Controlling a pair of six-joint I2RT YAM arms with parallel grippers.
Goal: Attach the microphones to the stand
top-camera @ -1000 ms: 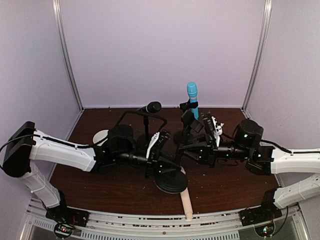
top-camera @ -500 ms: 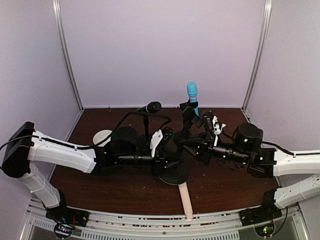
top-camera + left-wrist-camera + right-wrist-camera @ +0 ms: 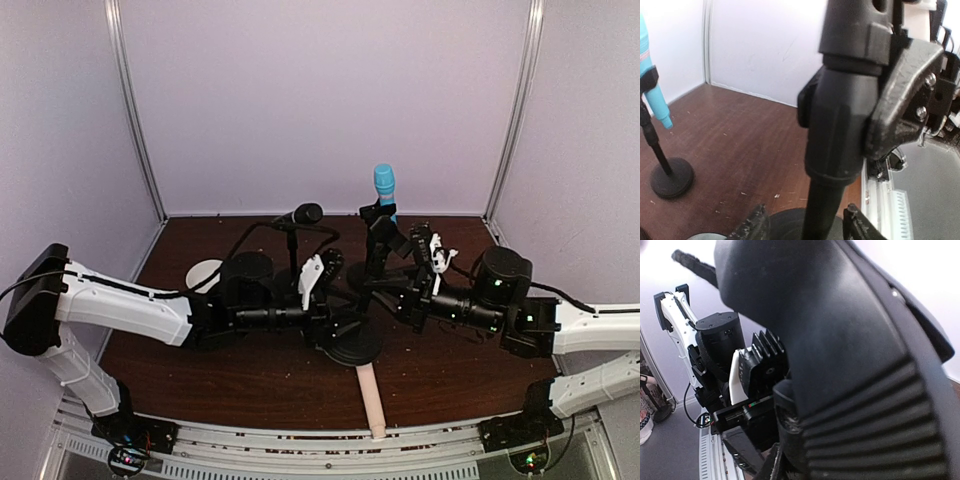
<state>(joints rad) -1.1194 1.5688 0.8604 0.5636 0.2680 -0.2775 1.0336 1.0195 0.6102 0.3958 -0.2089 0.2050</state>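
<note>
The left gripper (image 3: 803, 225) stood partly open, its fingers either side of the front stand (image 3: 835, 140) pole. The right gripper (image 3: 398, 288) gripped that stand's top. The pink-beige microphone (image 3: 373, 400) lay at the stand's base, with the blue microphone (image 3: 385, 188) and black microphone (image 3: 301, 214) mounted behind it.

Centre's jammed for you: left arm (image 3: 130, 305) and right arm (image 3: 590, 325) meet at the stand base (image 3: 350, 347), black microphone (image 3: 302, 214) and blue microphone (image 3: 384, 188) raised behind. Pink-beige microphone (image 3: 371, 400) blocks front middle; table (image 3: 220, 375) front-left open.
</note>
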